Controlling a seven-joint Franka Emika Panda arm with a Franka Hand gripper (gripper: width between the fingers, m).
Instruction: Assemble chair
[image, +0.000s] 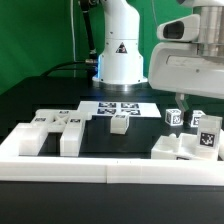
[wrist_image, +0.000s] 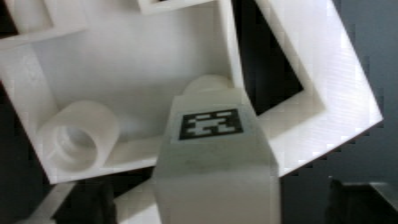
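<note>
Pincer (image: 187, 82) hangs at 2 o'clock in the exterior view; grip state cannot be told. On the surface (image: 120, 146): chair blocks (image: 55, 130) at 8 o'clock, small cube (image: 120, 123) at centre, tagged chair pieces (image: 198, 136) at 4 o'clock.

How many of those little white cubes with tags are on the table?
3: one cube mid-table by the marker board, two more cubes at the exterior view's right. Others may be hidden.

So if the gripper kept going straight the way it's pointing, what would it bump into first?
Probably the tagged chair piece, which sits right in front of the gripper in the wrist view. Past it lies a white chair part. I can't tell how near either is.
</note>
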